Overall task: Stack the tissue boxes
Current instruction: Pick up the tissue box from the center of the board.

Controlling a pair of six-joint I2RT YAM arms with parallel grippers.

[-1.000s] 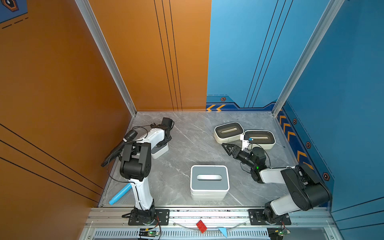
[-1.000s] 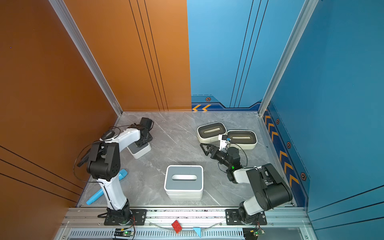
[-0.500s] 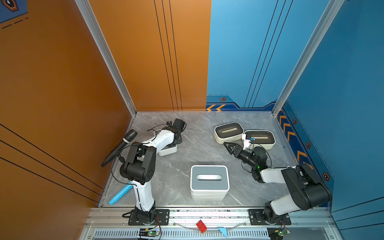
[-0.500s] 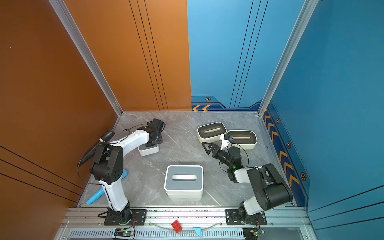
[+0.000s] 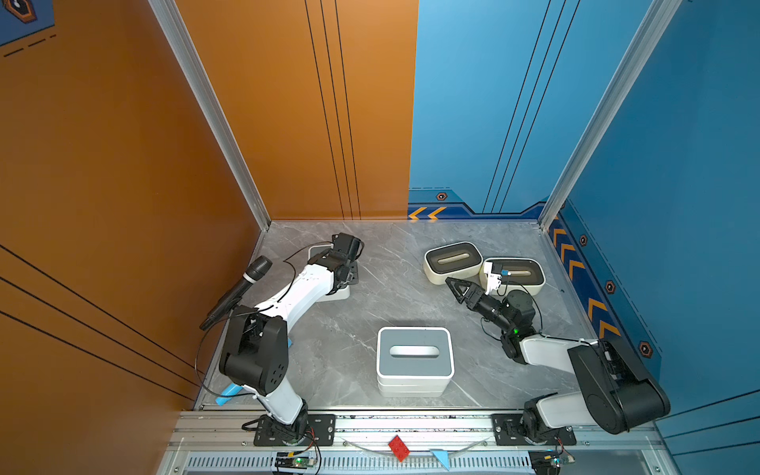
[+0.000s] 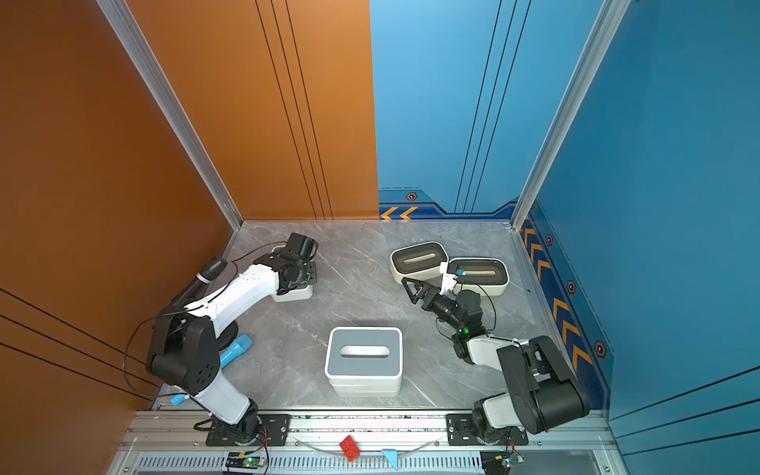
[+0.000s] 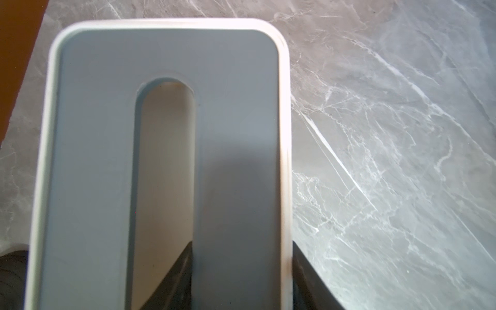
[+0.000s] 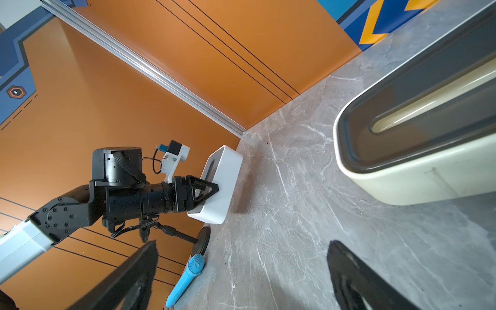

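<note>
The left gripper (image 8: 210, 189) pinches one long wall of a grey-topped white box (image 7: 166, 161), one finger (image 7: 174, 279) down in the oval slot and the other outside the rim, at the left rear of the marble table (image 5: 370, 312) near the orange wall (image 5: 123, 205). A stack of grey-topped boxes (image 5: 414, 357) stands at the front middle. The right gripper (image 5: 457, 284) hangs with its fingers spread wide, holding nothing, just in front of two cream boxes (image 5: 452, 260) with dark tops that sit touching side by side at the right rear.
</note>
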